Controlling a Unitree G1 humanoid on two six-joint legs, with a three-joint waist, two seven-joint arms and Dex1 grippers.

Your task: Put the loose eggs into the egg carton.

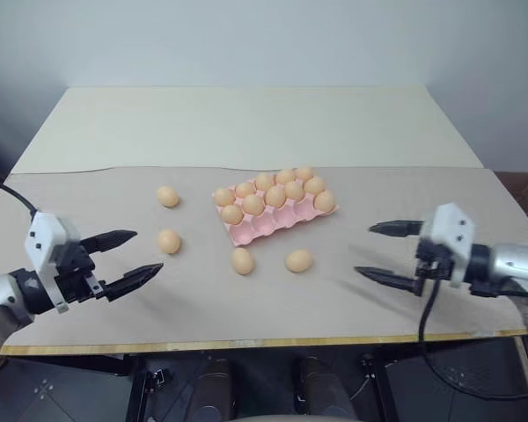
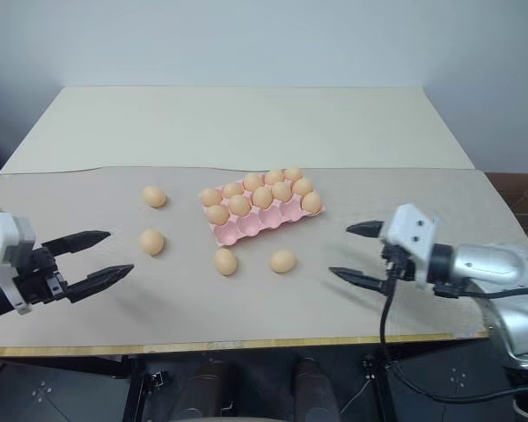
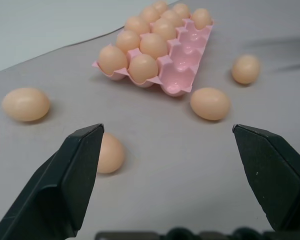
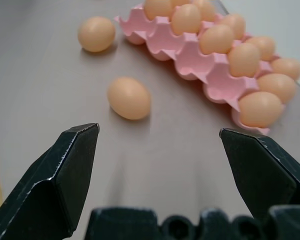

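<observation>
The pink egg carton (image 1: 266, 227) lies slantwise in the middle of the table, with eggs filling its two far rows and its near row of cups bare but for one egg at the right end. Several loose eggs lie on the table around it: one (image 1: 167, 196) to its left, one (image 1: 168, 241) nearer and left, one (image 1: 242, 261) in front and one (image 1: 299, 260) in front to the right. My left gripper (image 1: 132, 258) hovers open at the left, pointing toward the near-left egg (image 3: 109, 153). Over at the right, my right gripper (image 1: 379, 251) is open, aimed at the front-right egg (image 4: 129, 97).
The grey table top (image 1: 273, 308) ends in a wooden front edge (image 1: 264, 343). A cream board (image 1: 246, 123) covers the far half of the table. A black cable (image 1: 431, 352) hangs from my right wrist.
</observation>
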